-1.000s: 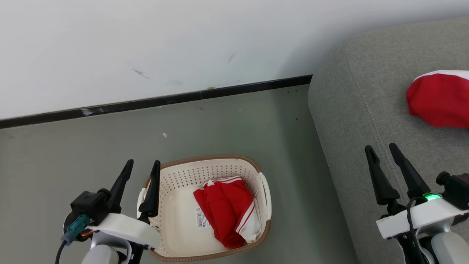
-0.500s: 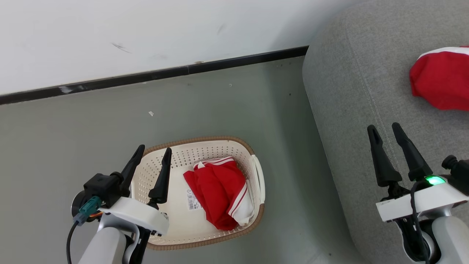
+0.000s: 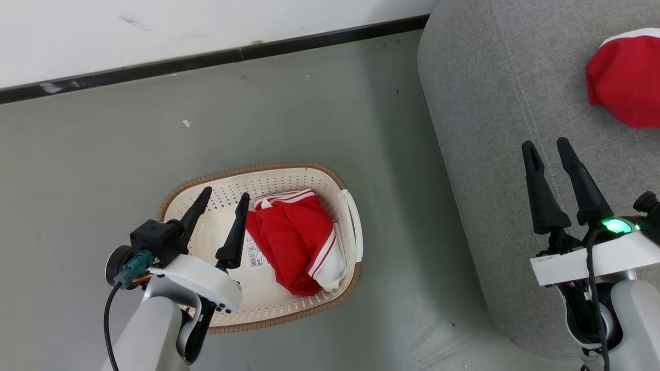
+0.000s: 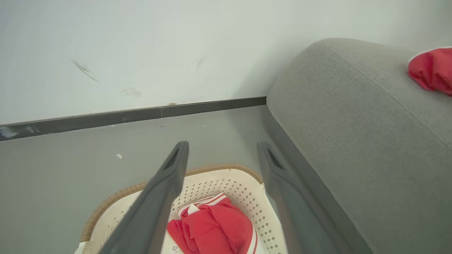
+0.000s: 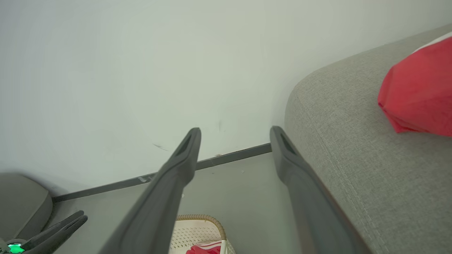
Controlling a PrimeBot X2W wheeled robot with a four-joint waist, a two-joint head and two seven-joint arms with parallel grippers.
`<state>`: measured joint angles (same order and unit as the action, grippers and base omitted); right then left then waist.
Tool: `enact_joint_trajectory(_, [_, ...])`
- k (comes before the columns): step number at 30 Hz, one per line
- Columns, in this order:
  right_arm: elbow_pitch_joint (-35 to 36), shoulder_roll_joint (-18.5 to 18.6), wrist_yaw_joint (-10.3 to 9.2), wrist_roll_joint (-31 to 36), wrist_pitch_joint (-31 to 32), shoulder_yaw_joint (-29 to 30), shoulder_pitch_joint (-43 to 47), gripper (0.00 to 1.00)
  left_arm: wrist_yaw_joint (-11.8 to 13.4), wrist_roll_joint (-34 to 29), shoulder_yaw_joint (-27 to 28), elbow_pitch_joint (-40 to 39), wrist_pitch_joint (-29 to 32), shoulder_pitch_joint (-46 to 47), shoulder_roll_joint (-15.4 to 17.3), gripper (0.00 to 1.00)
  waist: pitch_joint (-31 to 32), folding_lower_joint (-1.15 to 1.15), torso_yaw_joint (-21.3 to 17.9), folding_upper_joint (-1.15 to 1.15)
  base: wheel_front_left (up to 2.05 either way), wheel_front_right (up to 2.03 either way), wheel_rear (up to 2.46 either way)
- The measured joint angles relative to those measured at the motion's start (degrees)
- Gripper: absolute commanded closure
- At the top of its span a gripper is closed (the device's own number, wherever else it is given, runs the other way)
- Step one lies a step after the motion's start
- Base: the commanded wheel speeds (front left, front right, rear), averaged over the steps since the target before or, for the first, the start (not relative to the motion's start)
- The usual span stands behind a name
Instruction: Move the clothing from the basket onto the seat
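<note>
A cream perforated basket [image 3: 221, 189] with a brown rim stands on the floor and holds one red garment with white stripes [image 3: 291, 242], also seen in the left wrist view as red fabric [image 4: 215, 231] inside the basket [image 4: 243, 187]. My left gripper [image 3: 225, 194] hovers open over the basket's left half, just left of the garment and empty. A second red garment [image 3: 624, 82] lies on the grey-green seat [image 3: 495, 103] at the right. My right gripper [image 3: 545, 144] stands open and empty over the seat's front part.
A white wall [image 3: 154, 26] with a dark baseboard [image 3: 206, 56] runs along the back. Grey floor [image 3: 103, 149] surrounds the basket. The seat's rounded corner [image 4: 300, 91] lies close to the wall.
The head camera has tilted down, so the whole scene slid up. My left gripper has moved from the basket's left rim to over its interior, nearer the garment.
</note>
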<state>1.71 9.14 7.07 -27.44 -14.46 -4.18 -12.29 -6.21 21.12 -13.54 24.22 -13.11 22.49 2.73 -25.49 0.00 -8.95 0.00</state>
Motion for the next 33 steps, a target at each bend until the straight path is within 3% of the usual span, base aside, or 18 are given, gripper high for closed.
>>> enact_joint_trajectory(33, [5.5, -2.4, 0.0, -0.9, -0.2, 0.9, -11.4, 0.0, -0.5, -0.5, -1.3, 16.6, 5.1, 13.6, 2.3, 0.0, -15.3, 0.0, -6.0, 0.0, 0.0, 0.0, 0.0])
